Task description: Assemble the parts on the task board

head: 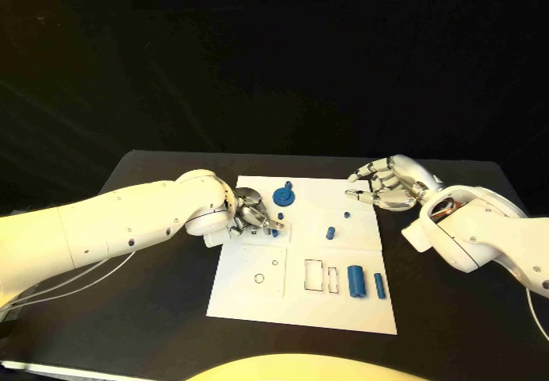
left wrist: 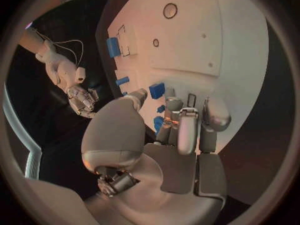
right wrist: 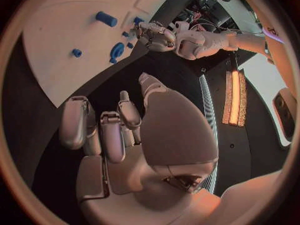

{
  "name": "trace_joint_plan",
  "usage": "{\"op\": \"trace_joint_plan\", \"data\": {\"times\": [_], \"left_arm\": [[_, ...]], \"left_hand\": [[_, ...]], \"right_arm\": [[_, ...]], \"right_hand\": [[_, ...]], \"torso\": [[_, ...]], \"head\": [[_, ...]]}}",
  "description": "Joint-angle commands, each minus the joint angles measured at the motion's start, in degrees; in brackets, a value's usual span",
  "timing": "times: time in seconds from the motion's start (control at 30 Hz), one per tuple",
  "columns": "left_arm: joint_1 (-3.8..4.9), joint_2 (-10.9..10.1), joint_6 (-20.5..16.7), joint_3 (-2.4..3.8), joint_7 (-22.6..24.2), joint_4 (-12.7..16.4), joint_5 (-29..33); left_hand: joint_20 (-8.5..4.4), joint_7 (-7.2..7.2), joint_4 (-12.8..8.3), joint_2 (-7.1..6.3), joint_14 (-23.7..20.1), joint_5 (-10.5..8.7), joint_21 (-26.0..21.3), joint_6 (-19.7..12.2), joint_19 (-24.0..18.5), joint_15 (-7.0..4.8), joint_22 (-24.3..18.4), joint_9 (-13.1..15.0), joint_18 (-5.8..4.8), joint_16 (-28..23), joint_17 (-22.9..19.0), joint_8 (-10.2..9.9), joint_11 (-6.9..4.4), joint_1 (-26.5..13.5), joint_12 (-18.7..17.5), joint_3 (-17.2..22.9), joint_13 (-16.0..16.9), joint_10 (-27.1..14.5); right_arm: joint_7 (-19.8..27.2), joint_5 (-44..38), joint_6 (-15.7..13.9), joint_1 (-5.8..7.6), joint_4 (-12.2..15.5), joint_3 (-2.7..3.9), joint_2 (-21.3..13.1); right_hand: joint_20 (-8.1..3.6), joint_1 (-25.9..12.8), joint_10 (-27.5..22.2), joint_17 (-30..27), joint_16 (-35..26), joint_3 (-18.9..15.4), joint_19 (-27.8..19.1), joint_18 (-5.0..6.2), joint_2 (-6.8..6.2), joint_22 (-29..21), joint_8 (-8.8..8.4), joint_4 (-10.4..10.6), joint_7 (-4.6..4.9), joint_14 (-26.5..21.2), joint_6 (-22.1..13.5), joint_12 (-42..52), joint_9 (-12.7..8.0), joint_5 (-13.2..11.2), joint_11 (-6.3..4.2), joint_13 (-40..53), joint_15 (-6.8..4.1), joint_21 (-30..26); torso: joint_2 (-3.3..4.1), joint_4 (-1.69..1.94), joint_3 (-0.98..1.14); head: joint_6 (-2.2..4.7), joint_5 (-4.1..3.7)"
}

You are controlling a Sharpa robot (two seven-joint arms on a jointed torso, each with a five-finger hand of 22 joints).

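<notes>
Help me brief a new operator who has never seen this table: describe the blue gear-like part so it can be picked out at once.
Find the white task board in the middle of the black table. Near its far edge, just beyond the left hand, lies the gear-like part. It is round and toothed, unlike the two plain blue cylinders near the board's right edge.

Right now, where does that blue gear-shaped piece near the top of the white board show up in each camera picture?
Head view: the blue gear piece sits on the task board, beside the left hand.
Left wrist view: I cannot pick it out.
Right wrist view: the piece lies near that same hand, the shared landmark.
</notes>
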Motion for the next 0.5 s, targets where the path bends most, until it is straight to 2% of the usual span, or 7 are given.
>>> {"op": "trace_joint_plan", "data": {"times": [0.03,0.2,0.37,0.5], "left_arm": [[0.04,0.22,1.20,0.02,-0.03,-0.09,-0.38],[0.04,0.35,0.89,0.02,0.04,-0.11,-0.40],[0.04,0.43,0.82,0.02,0.09,-0.07,-0.40],[0.04,0.48,0.93,0.02,0.11,-0.02,-0.36]], "left_hand": [[-0.07,-0.42,-0.09,0.28,1.82,-0.26,0.20,-0.19,0.55,-0.19,0.11,0.06,-0.43,0.35,5.95,0.25,-0.01,-0.29,0.28,-0.39,0.09,0.55],[-0.08,-0.43,-0.08,0.31,1.88,-0.25,0.28,-0.20,0.64,-0.21,0.26,0.12,-0.46,0.42,6.07,0.30,-0.03,-0.18,0.39,-0.39,0.29,0.69],[-0.12,-0.49,-0.07,0.47,1.92,-0.21,0.37,-0.16,0.71,-0.24,0.39,0.28,-0.48,0.48,6.15,0.44,-0.08,0.02,0.49,-0.36,0.44,0.81],[-0.20,-0.67,-0.09,0.96,1.93,-0.07,0.53,0.03,0.74,-0.35,0.56,0.84,-0.50,0.54,6.21,1.00,-0.23,0.87,0.68,-0.13,0.79,1.04]], "right_arm": [[0.18,-0.51,0.74,-0.23,-0.09,0.00,0.18],[0.19,-0.51,0.75,-0.65,-0.33,0.00,0.45],[0.11,-0.51,0.75,-0.81,-0.52,-0.01,0.52],[-0.07,-0.51,0.85,-0.85,-0.60,-0.01,0.52]], "right_hand": [[0.03,-0.37,-0.33,8.38,-0.19,-0.30,-0.43,0.93,0.00,3.09,0.38,0.05,0.04,4.18,-0.19,-0.19,0.07,-0.27,-0.21,0.00,0.02,-0.34],[0.03,-0.37,-0.33,8.38,-0.19,-0.30,-0.43,0.93,0.00,3.09,0.38,0.05,0.04,4.18,-0.19,-0.19,0.07,-0.27,-0.21,0.00,0.02,-0.34],[0.03,-0.42,-0.32,8.36,-0.21,-0.31,-0.46,0.94,0.05,3.06,0.45,0.03,0.03,4.17,-0.20,-0.18,0.08,-0.26,-0.22,0.00,0.02,-0.41],[0.03,-0.42,-0.32,8.36,-0.21,-0.31,-0.46,0.94,0.05,3.06,0.45,0.03,0.03,4.17,-0.20,-0.18,0.08,-0.26,-0.22,0.00,0.02,-0.41]], "torso": [[-0.01,0.04,0.05],[0.00,0.14,0.07],[-0.02,0.03,-0.01],[0.02,-0.03,0.06]], "head": [[-0.08,-0.06],[-0.19,0.08],[-0.50,0.34],[-0.57,0.28]]}}
